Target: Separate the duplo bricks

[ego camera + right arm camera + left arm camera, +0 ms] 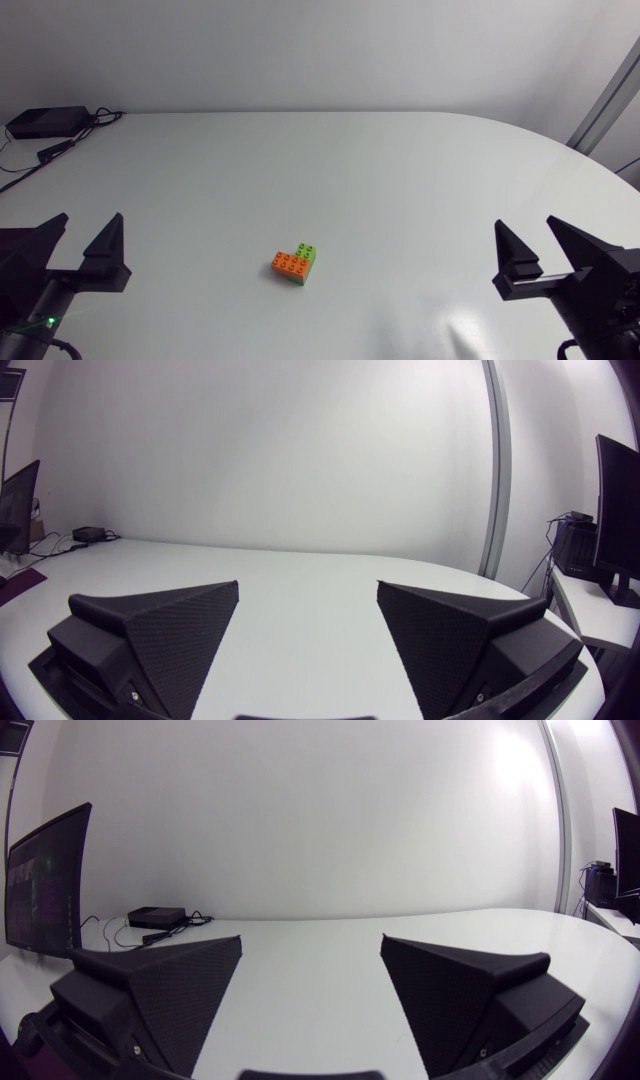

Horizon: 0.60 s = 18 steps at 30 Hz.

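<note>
**Bricks joined, both grippers standing off: hazards before first contact**

Finding: the duplo bricks (295,264) sit as one small clump near the middle of the table (350,170), an orange brick (287,264) pressed against a green brick (307,254). Neither wrist view shows them. Your left gripper (88,228) and right gripper (525,230) sit at opposite sides, well apart from the clump. Both have their fingers spread wide with nothing between them.

Risks, as judged from this layout:

1. The clump is small and light and lies loose on a smooth surface. If one finger arrives first, expect it to skid or spin away rather than be gripped.
2. If you close both grippers on the same brick, or across the seam, the pull will separate nothing.
3. The wedge fingers are broad against so small a target. With two grippers crowding in, they may strike each other.
4. A straight pull along the studs may slip. When the bricks do release, the sudden give could fling one off the table.
5. The wrist cameras cannot see the clump yet, so rely on the head view for the approach.
</note>
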Each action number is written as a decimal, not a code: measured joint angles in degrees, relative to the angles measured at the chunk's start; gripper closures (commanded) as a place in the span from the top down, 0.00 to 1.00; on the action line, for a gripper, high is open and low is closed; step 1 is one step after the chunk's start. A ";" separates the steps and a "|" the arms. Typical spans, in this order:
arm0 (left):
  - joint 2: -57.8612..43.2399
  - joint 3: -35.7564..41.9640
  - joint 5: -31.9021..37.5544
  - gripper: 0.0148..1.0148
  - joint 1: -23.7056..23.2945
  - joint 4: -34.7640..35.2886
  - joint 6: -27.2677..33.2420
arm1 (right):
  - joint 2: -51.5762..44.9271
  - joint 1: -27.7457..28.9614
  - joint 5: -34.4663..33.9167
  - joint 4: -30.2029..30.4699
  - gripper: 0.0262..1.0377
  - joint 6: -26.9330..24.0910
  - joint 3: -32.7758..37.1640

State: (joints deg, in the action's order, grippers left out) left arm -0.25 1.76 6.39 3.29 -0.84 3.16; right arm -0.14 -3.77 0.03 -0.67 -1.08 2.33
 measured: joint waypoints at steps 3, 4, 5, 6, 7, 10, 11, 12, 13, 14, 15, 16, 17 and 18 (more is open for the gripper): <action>-0.28 1.49 0.02 0.92 0.00 0.42 0.00 | 0.00 -1.38 -0.24 0.00 0.97 0.00 0.00; -0.66 2.19 0.02 0.92 0.00 0.50 0.00 | 0.00 -1.57 -0.24 0.00 0.97 0.00 0.00; -1.46 3.08 0.02 0.92 0.00 0.59 0.00 | 0.00 -1.66 -0.26 0.02 0.97 0.00 0.02; -2.29 3.82 0.00 0.92 0.00 0.63 0.00 | 0.00 -1.66 -0.33 0.04 0.97 0.00 0.02; -3.08 4.55 0.00 0.92 0.00 0.70 0.00 | -0.02 -1.66 -0.39 0.09 0.97 0.00 0.09; -5.05 6.82 0.00 0.91 0.00 1.49 0.00 | -0.61 -1.66 -0.42 0.74 0.97 0.00 1.38; -5.51 7.50 0.00 0.91 0.00 1.68 0.00 | -1.11 -1.66 -0.42 1.20 0.97 0.00 2.12; -5.97 8.17 0.00 0.91 0.00 1.92 0.00 | -1.79 -1.66 -0.42 1.68 0.97 0.00 3.02; -6.60 9.01 0.02 0.91 0.00 2.12 0.00 | -2.69 -1.66 -0.42 1.99 0.97 0.00 4.04; -7.34 9.77 0.00 0.91 0.00 2.19 0.00 | -3.58 -1.66 -0.42 2.03 0.97 0.00 4.96; -8.28 10.69 0.00 0.91 0.00 2.32 0.00 | -4.57 -1.66 -0.42 2.08 0.97 0.00 5.92; -9.55 11.78 0.00 0.91 0.00 2.36 0.00 | -5.84 -1.66 -0.42 2.08 0.97 0.00 6.99; -10.91 12.85 0.00 0.91 0.00 2.40 0.00 | -7.06 -1.66 -0.42 2.08 0.97 0.00 8.00; -12.46 14.01 0.00 0.91 0.00 2.54 -0.02 | -8.61 -1.66 -0.42 2.10 0.97 0.04 9.18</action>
State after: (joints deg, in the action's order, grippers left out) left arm -12.71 15.77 6.39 3.29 1.69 3.14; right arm -8.75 -5.43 -0.38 1.43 -1.04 11.51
